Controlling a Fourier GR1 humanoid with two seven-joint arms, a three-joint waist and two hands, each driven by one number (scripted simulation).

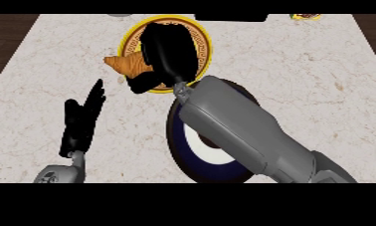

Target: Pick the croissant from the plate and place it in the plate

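Right hand [167, 53] parked over the gold-rimmed plate [129, 36] at the far side of the tabletop [308, 80], forearm crossing over the dark blue plate [178, 155] nearer the robot. Croissant [126, 64] held above that gold plate's left edge, poking out to the left of the hand, long axis hard to call since the hand hides most of it. Fingers curled down toward the pastry and looking wrapped onto its right end, though actual contact mostly hidden under the black palm. Left hand [79, 120] resting near the lower left, fingers straight and relaxed, holding nothing, well apart from both plates. So right hand clearly the nearer one. Probably late in the carry, with the set-down on the gold-rimmed plate not yet done.
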